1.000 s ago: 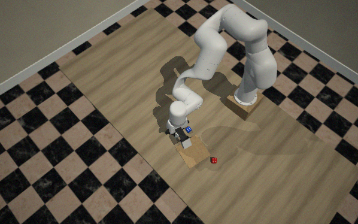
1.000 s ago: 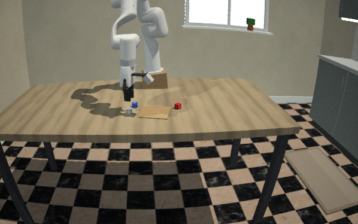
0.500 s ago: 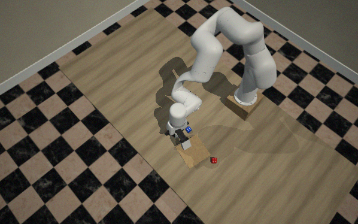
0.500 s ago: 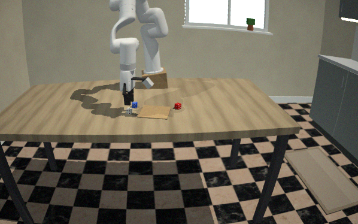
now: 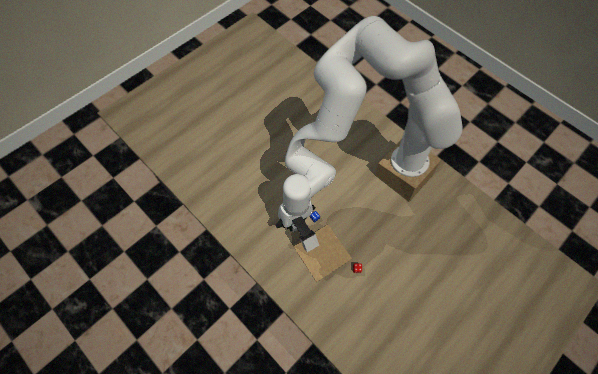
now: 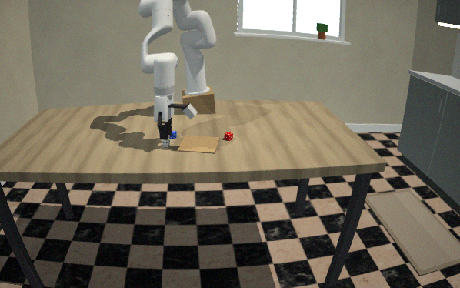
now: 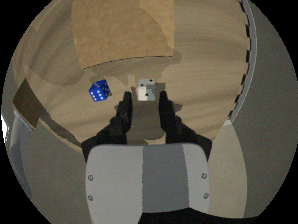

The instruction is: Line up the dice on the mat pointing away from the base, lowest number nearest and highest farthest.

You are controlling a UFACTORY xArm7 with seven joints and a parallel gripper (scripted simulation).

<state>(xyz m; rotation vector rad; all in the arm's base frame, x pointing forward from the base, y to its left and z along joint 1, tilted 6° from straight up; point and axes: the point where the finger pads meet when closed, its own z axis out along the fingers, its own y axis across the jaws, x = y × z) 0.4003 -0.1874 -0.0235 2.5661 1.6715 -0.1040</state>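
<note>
The tan mat (image 5: 323, 252) lies flat on the table; it also shows in the side view (image 6: 199, 144) and the wrist view (image 7: 123, 22). The white die (image 6: 165, 143) lies on the table just off the mat's left edge, seen in the wrist view (image 7: 148, 90) just past my fingertips. The blue die (image 5: 315, 216) (image 6: 173, 135) (image 7: 99, 90) lies on the table beside it. My gripper (image 6: 164, 135) (image 7: 145, 99) hangs partly open just above the white die, with nothing between the fingers.
The robot base stands on a wooden block (image 5: 409, 175) at the back of the table. The table's left edge is far from the dice.
</note>
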